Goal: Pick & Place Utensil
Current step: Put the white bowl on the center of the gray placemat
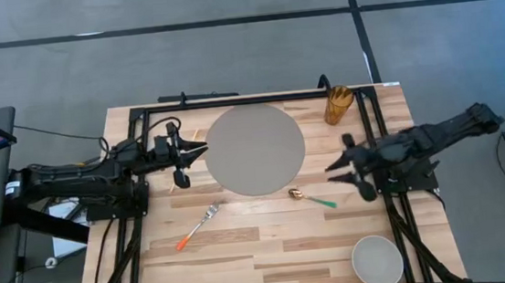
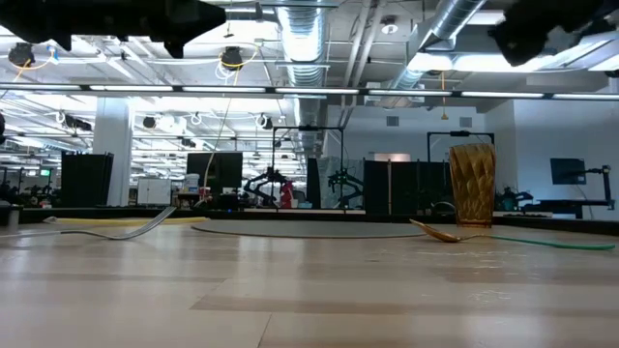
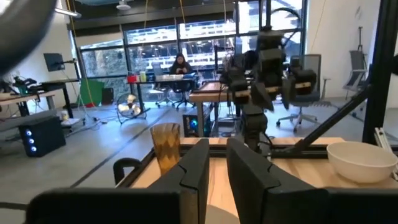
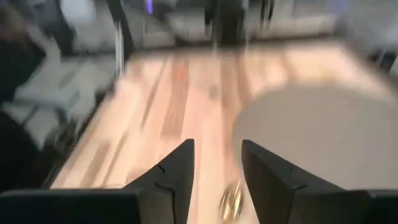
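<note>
We saw the left gripper (image 1: 200, 150) stretched level at the grey mat's (image 1: 255, 149) left edge, fingers a narrow gap apart, holding nothing. The orange-handled fork (image 1: 197, 227) lay on the bench (image 1: 244, 252), the green-handled spoon (image 1: 311, 198) below the mat. The right gripper (image 1: 336, 172) hung beside the spoon, jaws spread wide and empty. Its wrist view was blurred.

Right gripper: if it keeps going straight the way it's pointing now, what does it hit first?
Probably the round grey mat. The right gripper, fingers apart, points leftward across the table toward it. The green-handled spoon lies just to its side, likely missed, though height is unclear.
</note>
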Controlling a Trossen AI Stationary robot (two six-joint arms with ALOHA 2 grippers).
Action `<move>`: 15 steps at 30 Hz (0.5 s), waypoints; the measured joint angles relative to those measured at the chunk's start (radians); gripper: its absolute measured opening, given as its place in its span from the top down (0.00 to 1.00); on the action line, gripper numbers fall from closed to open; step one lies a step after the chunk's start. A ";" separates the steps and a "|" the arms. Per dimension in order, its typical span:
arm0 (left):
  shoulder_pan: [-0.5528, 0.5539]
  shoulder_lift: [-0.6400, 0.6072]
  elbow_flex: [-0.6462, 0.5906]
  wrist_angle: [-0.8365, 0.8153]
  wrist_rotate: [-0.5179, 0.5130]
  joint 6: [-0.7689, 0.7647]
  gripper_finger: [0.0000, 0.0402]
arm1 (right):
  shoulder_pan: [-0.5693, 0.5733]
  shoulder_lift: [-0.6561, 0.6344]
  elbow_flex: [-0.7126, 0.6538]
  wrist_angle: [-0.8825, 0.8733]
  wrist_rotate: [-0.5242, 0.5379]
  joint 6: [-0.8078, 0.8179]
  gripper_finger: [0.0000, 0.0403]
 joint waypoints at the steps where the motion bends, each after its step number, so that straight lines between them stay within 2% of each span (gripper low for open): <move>1: 0.000 0.000 0.000 0.001 0.000 0.000 0.86 | 0.018 0.033 0.022 -0.053 -0.012 0.030 0.68; 5: 0.000 -0.003 0.000 0.003 -0.018 0.000 0.87 | 0.100 0.147 0.109 -0.226 -0.073 0.151 0.68; 9: 0.000 -0.003 0.000 0.002 -0.019 0.000 0.88 | 0.189 0.226 0.137 -0.302 -0.197 0.375 0.69; 15: 0.000 -0.004 0.000 0.004 -0.053 0.008 0.88 | 0.356 0.348 0.135 -0.318 -0.207 0.743 0.69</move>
